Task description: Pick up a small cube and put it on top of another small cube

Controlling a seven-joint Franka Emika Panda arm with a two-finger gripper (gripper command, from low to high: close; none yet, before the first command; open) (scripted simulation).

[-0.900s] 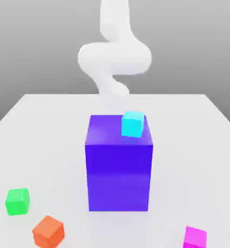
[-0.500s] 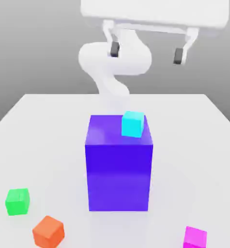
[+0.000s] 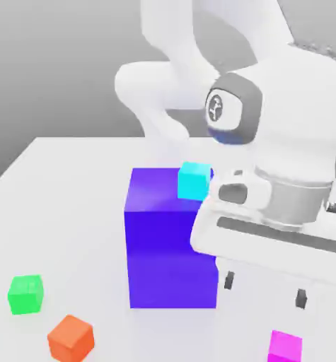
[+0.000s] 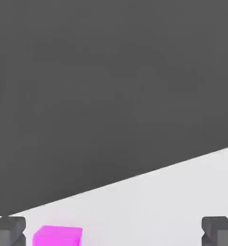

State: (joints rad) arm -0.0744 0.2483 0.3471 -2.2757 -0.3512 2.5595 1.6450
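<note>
The small magenta-pink cube (image 3: 285, 346) lies on the white table near the front edge, at the exterior view's right. My gripper (image 3: 265, 290) hangs open just above it and slightly toward the left, its dark fingertips (image 3: 229, 281) spread wide with nothing between them. In the hand view the same cube (image 4: 57, 235) sits between the two fingertips (image 4: 9, 230), closer to one of them; the gripper (image 4: 114, 233) holds nothing. A small cyan cube (image 3: 194, 180) rests on top of the big blue-violet block (image 3: 167, 247).
The big blue-violet block stands mid-table, close beside my hand on the exterior view's left. A green cube (image 3: 25, 294) and an orange cube (image 3: 71, 338) lie at the front left. The table (image 3: 64, 198) stretches white around them.
My hand has come down from high above the block to low at the block's right side, over the magenta-pink cube. The cubes have not moved.
</note>
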